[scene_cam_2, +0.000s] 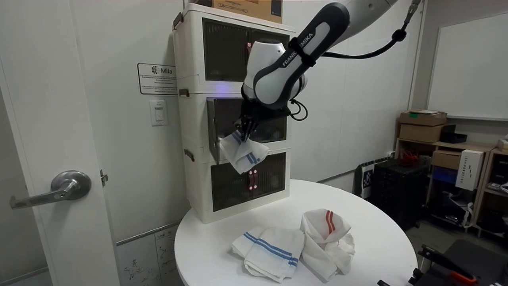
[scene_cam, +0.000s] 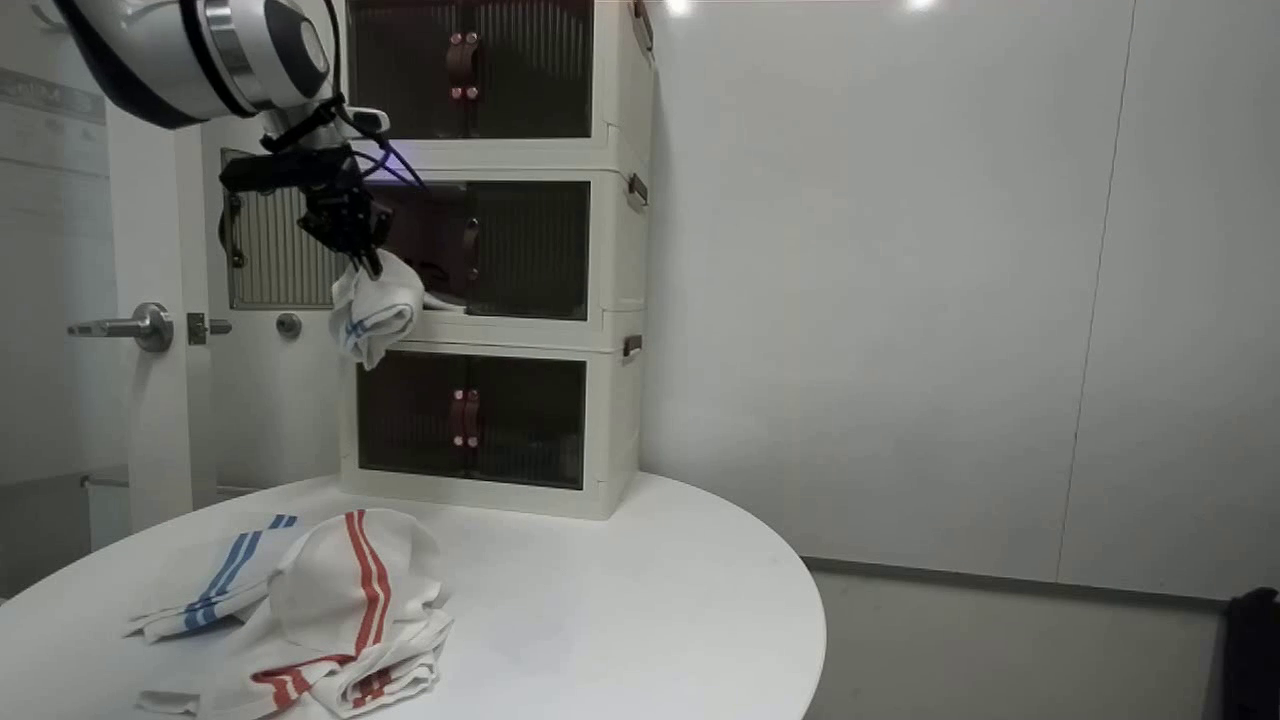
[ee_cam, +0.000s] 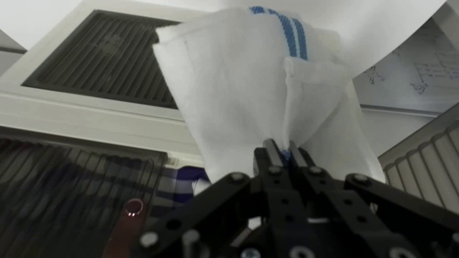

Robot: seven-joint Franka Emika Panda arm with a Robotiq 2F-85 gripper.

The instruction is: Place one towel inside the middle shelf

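My gripper [ee_cam: 281,146] is shut on a white towel with blue stripes [ee_cam: 244,86]. In both exterior views this folded towel [scene_cam: 380,310] [scene_cam_2: 244,154] hangs below the fingers, in front of the open left side of the middle shelf [scene_cam: 622,265] [scene_cam_2: 194,123]. The shelf's left door [scene_cam: 285,250] [scene_cam_2: 213,131] is swung open; its right door [scene_cam: 530,250] is shut. A white edge [scene_cam: 445,303] shows low in the opening; what it belongs to is unclear. A blue-striped towel [scene_cam: 225,575] [scene_cam_2: 272,254] and a red-striped towel [scene_cam: 370,590] [scene_cam_2: 327,238] lie on the table.
The upper compartment [scene_cam: 530,70] and lower compartment [scene_cam: 530,420] [scene_cam_2: 270,178] have shut doors. The stack stands on a round white table [scene_cam: 650,620] [scene_cam_2: 214,254]. A room door with a lever handle [scene_cam: 150,328] [scene_cam_2: 70,186] is beside it.
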